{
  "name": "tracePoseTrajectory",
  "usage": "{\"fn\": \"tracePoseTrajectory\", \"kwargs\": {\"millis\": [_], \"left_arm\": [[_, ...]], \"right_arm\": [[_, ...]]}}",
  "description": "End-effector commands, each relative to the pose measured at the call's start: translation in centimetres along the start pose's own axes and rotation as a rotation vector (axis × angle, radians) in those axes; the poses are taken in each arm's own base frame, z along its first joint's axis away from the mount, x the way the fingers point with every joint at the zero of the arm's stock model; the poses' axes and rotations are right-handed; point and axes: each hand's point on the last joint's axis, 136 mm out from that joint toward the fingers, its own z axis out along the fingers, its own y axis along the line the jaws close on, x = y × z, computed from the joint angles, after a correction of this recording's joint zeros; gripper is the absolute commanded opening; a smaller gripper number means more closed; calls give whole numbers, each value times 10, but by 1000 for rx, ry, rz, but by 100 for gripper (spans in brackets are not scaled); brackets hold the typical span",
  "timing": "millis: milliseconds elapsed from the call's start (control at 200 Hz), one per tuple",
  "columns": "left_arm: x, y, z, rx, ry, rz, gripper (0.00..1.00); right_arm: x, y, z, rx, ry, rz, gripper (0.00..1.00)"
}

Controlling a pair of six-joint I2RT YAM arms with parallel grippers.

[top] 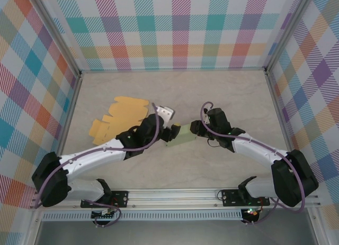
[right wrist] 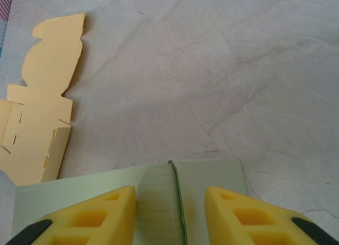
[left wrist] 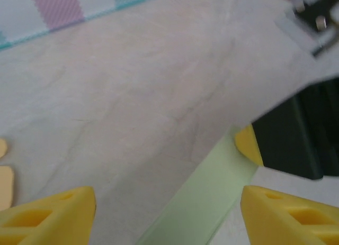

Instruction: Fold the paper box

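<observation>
The green paper box (top: 181,137) lay in the middle of the table (top: 228,91), between the two grippers. The left gripper (left wrist: 167,202) had its fingers wide open, one on each side of the green strip, not holding it. The right gripper (right wrist: 169,194) sat over the crease, fingers partly apart; I could not tell if it gripped. The fold looked half done. Next, one gripper probably needed to hold the box down while the other pushed a flap over.
</observation>
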Motion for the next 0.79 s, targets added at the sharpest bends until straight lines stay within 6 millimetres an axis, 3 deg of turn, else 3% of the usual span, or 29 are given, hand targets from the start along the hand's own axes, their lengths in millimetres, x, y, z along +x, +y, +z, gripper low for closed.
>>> {"fn": "tracePoseTrajectory", "kwargs": {"millis": [0, 110, 340, 400, 470, 585, 790], "left_arm": [[35, -25, 17, 157, 156, 294, 74], [49, -28, 34, 170, 238, 398, 75], [58, -22, 63, 117, 336, 481, 74], [70, -22, 65, 130, 395, 502, 68], [78, -23, 69, 137, 430, 525, 54], [83, -20, 74, 120, 451, 562, 42], [65, -7, 82, 33, 393, 643, 42]], "right_arm": [[18, -15, -1, 62, 85, 0, 39], [19, -16, -1, 65, 87, -1, 39], [19, -14, -2, 58, 90, -7, 39], [19, -14, -3, 57, 90, -9, 40], [16, -12, -7, 56, 83, -18, 42], [8, -10, -19, 76, 64, -46, 47], [-11, -11, -61, 153, -17, -84, 69]]}}
